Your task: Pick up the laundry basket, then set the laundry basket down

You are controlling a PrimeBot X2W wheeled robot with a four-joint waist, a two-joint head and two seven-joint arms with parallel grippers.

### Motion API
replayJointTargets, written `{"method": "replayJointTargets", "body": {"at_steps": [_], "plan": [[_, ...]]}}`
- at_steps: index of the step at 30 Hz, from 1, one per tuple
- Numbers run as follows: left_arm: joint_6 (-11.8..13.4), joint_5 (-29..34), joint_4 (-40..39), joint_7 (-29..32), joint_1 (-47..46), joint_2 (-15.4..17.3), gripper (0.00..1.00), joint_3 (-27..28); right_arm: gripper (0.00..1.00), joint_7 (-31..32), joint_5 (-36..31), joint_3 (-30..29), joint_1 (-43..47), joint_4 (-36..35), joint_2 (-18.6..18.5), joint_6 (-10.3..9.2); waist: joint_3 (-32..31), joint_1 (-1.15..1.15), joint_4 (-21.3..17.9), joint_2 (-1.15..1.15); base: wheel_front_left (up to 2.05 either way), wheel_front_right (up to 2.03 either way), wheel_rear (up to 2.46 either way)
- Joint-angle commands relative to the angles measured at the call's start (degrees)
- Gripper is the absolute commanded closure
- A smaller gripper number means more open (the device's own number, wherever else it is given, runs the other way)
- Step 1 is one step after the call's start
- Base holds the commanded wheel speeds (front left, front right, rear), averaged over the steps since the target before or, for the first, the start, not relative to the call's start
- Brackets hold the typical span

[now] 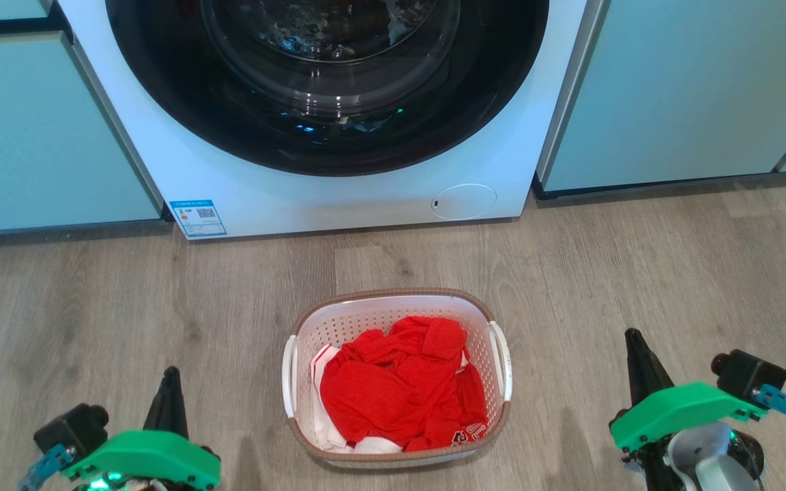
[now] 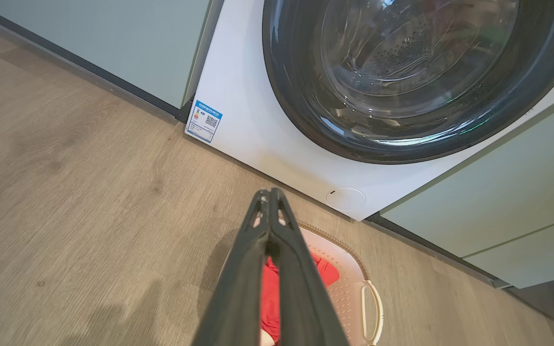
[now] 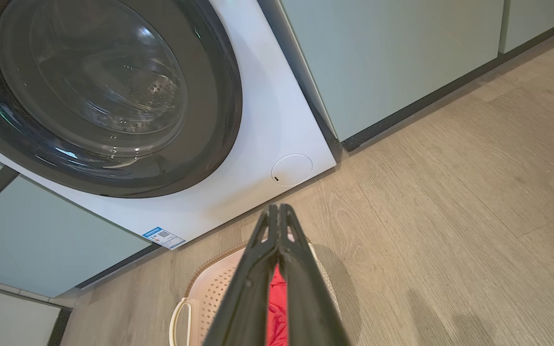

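I have the basket on the wood floor, upright, and nothing of mine is touching it. Its brown rim is broken by its white handles, which sit on its two short sides, one on my left and one on my right. Inside it lies a crumpled red garment that covers most of the bottom, with a bit of white cloth showing under it along the left and near edges.

My left gripper hangs well apart from the basket on its left, nearer to me than the basket's middle, fingers pointing away from me. In the left wrist view the left gripper has its two dark fingers pressed together at the tips, with nothing between them. Past them I see the basket, some red cloth and one handle.

My right gripper hangs well apart from the basket on its right, about level with the basket's far half. In the right wrist view the right gripper is likewise closed tip to tip and empty, with the basket, the red cloth and a handle beyond it.

Beyond the basket, a short stretch of bare floor away, stands the washer, its dark round door closed. It carries a blue label at its lower left corner and a round flap at its lower right. Pale cabinets flank it.
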Motion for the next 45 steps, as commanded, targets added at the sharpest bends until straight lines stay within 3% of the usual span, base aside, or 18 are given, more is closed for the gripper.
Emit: {"method": "replayJointTargets", "body": {"at_steps": [1, 45], "plan": [[-0.51, -1.92, -1.49, 0.42, -2.71, 0.51, 1.0, 1.25, 1.0, 0.41, 2.04, -0.17, -2.77, -2.03, -0.84, 0.12, -0.03, 0.0, 0.02, 0.0, 0.0, 0.0, 0.0], [-4.48, -31.28, -0.16, 7.39, -7.44, 0.55, 1.0, 5.08, 1.0, 7.16, 30.75, -5.22, -3.69, -2.5, -1.03, 0.24, -0.72, 0.0, 0.61, 0.0, 0.0, 0.0, 0.0]]}}
